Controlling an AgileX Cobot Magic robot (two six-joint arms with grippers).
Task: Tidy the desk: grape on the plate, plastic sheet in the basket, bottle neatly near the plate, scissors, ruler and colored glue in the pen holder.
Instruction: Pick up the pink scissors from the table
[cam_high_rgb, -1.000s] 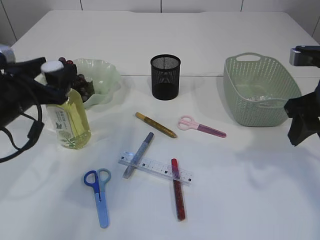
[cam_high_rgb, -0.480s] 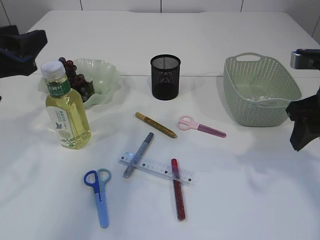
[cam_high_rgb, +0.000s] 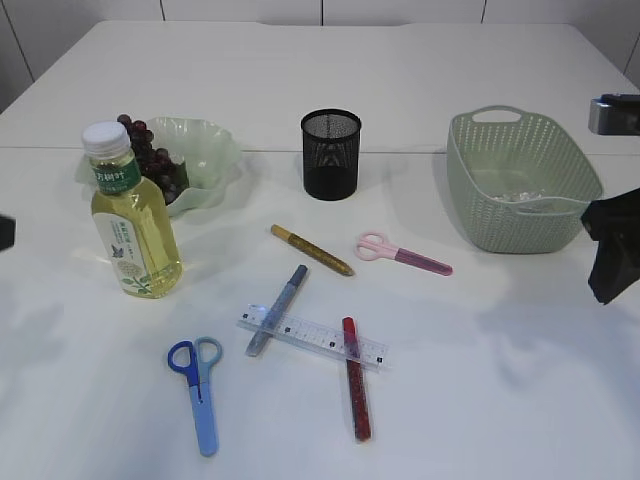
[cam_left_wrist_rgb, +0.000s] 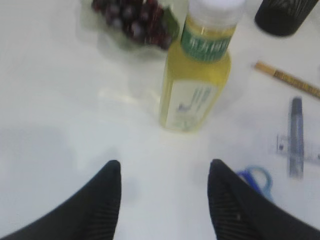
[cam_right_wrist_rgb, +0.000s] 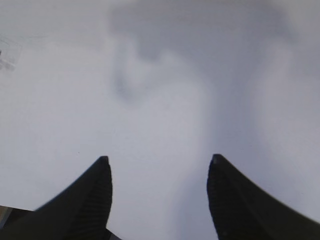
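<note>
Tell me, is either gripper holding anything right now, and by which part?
Nothing is held. The left gripper has open jaws over bare table, apart from the bottle. The right gripper is open and empty too.

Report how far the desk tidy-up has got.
Done: grapes on the plate, bottle upright beside it, plastic sheet in the basket. In hand: nothing; both grippers are empty. Left: both scissors, ruler and glue sticks lie on the table; pen holder looks empty.
</note>
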